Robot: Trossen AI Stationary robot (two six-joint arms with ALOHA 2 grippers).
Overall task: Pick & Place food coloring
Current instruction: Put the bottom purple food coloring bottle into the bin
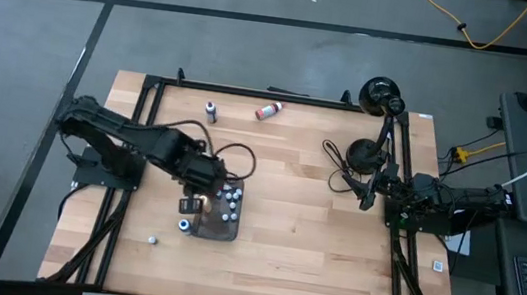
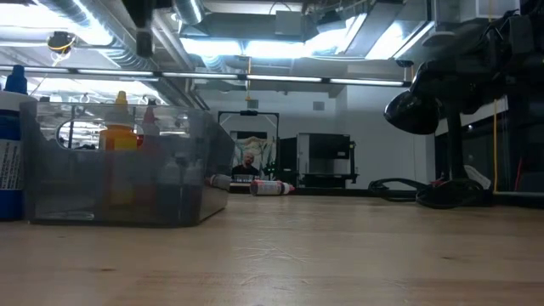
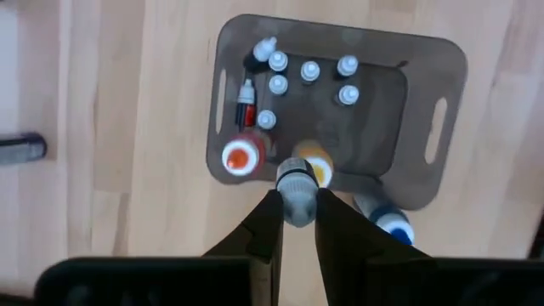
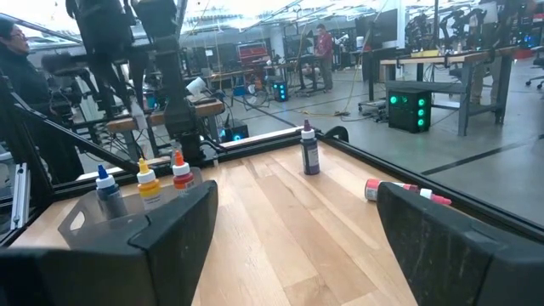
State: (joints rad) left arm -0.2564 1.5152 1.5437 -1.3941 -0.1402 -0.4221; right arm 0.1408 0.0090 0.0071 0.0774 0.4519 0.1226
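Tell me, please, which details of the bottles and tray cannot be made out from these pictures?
- Held bottle, left wrist view: the left gripper fingers cover its lower body; its colour is unclear.
- Tray, high view: the left arm overhangs one side, and the bottles inside are too small to tell colours.
- Tray, low view: its cloudy wall blurs the bottles behind.
- Right gripper, parked at the table's right: its fingers hide nearby tabletop.

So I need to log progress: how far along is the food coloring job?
Partly done. Several bottles already stand in the tray. The left gripper is shut on a grey bottle above the tray's edge. Left on the table: a dark bottle, a red one lying down, a small one, and a blue-tipped one just outside the tray.
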